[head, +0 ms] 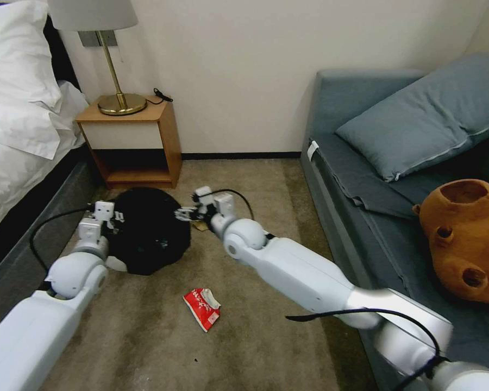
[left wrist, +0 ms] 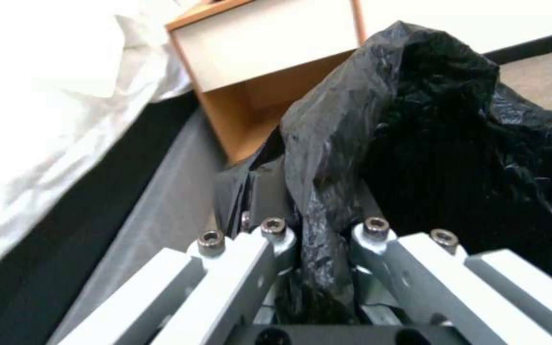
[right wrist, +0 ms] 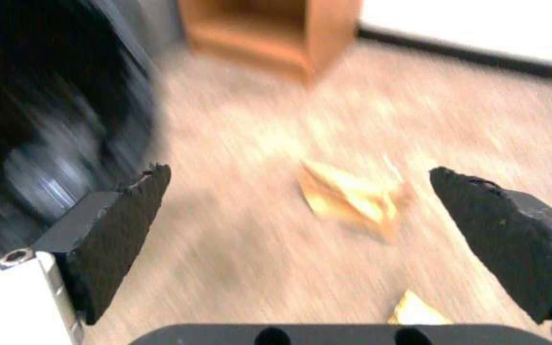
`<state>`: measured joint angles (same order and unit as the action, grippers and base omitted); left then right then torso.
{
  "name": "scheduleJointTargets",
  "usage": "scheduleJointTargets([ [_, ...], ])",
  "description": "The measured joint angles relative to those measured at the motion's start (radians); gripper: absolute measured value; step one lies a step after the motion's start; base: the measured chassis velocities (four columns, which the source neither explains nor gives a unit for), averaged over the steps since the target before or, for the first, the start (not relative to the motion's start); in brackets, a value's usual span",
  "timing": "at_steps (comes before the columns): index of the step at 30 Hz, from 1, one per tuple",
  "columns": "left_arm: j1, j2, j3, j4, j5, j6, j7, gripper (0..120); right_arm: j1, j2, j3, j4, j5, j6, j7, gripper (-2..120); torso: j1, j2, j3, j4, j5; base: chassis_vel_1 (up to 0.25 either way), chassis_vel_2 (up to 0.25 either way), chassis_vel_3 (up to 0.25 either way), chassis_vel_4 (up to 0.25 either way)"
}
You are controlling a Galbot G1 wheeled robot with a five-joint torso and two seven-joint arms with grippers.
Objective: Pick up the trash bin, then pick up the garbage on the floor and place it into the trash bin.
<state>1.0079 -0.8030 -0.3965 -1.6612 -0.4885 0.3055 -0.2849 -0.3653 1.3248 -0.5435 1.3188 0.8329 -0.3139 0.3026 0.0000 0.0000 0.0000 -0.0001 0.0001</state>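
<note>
carpet (head: 146,336): left hand (left wrist: 317,249) pinches trash bin (head: 146,231) liner; bin body hidden.

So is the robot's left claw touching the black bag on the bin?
Touching. The left wrist view shows the left claw pinching a fold of the trash bin's black bag.

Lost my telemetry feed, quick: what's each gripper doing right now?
Left gripper: shut on the black bag of the trash bin.
Right gripper: open, holding nothing, over a brown paper piece on the carpet.
</note>
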Motion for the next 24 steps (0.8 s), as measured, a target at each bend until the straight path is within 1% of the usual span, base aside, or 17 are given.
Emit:
scheduleJointTargets([
  [1, 0.0, 0.016, -0.016, 0.018, -0.001, -0.007, 0.007, 5, -0.053, -0.021, 0.012, 0.001, -0.033, -0.025, 0.003, 100, 0.0, 0.0, 0.0, 0.0, 0.0001, 0.0, 0.0, 0.0, 0.0],
  [2, 0.0, 0.016, -0.016, 0.018, -0.001, -0.007, 0.007, 5, -0.056, -0.022, 0.013, 0.001, -0.035, -0.026, 0.003, 100, 0.0, 0.0, 0.0, 0.0, 0.0001, 0.0, 0.0, 0.0, 0.0],
  [3, -0.001, 0.025, -0.037, 0.047, -0.002, -0.015, 0.014, 5, -0.158, -0.03, 0.03, -0.022, -0.133, -0.037, -0.02, 100, 0.0, 0.0, 0.0, 0.0, 0.0, 0.0, 0.0, 0.0, 0.0],
  [4, -0.001, 0.025, -0.037, 0.047, -0.002, -0.015, 0.014, 5, -0.158, -0.03, 0.03, -0.022, -0.133, -0.037, -0.02, 100, 0.0, 0.0, 0.0, 0.0, 0.0, 0.0, 0.0, 0.0, 0.0],
  [6, 0.0, 0.026, -0.045, 0.06, -0.002, -0.02, 0.017, 5, -0.213, -0.019, 0.045, -0.05, -0.19, -0.036, -0.036, 100, 0.0, 0.0, 0.0, 0.0001, -0.0001, 0.0, 0.0, 0.0, 0.0],
  [7, 0.0, 0.026, -0.045, 0.06, -0.002, -0.02, 0.017, 5, -0.213, -0.019, 0.045, -0.05, -0.19, -0.036, -0.036, 100, 0.0, 0.0, 0.0, 0.0001, -0.0001, 0.0, 0.0, 0.0, 0.0],
  [10, 0.001, 0.032, -0.051, 0.068, -0.002, -0.023, 0.02, 5, -0.267, 0.001, 0.068, -0.096, -0.248, -0.014, -0.051, 100, 0.0, 0.0, 0.0, 0.0001, -0.0001, 0.0, 0.0, 0.0, 0.0],
  [13, -0.001, 0.034, -0.052, 0.071, -0.002, -0.023, 0.02, 5, -0.298, 0.017, 0.077, -0.123, -0.274, -0.002, -0.058, 100, 0.0, 0.0, 0.0, 0.0001, -0.0001, 0.0, 0.0, 0.0, 0.0],
  [17, -0.003, 0.034, -0.052, 0.071, -0.002, -0.023, 0.02, 5, -0.314, 0.023, 0.077, -0.132, -0.283, 0.002, -0.062, 100, 0.0, 0.0, 0.0, 0.0002, -0.0001, 0.0, 0.0, 0.0, 0.0],
  [20, -0.004, 0.034, -0.048, 0.071, -0.002, -0.023, 0.02, 5, -0.358, 0.035, 0.074, -0.146, -0.304, 0.008, -0.069, 100, 0.0, 0.0, 0.0, 0.0001, -0.0002, 0.0, 0.0, 0.0, 0.0],
  [24, -0.004, 0.036, -0.047, 0.07, -0.002, -0.023, 0.02, 5, -0.384, 0.043, 0.073, -0.146, -0.315, 0.009, -0.075, 100, 0.0, 0.0, 0.0, 0.0001, -0.0002, 0.0, 0.0, 0.0, 0.0],
])
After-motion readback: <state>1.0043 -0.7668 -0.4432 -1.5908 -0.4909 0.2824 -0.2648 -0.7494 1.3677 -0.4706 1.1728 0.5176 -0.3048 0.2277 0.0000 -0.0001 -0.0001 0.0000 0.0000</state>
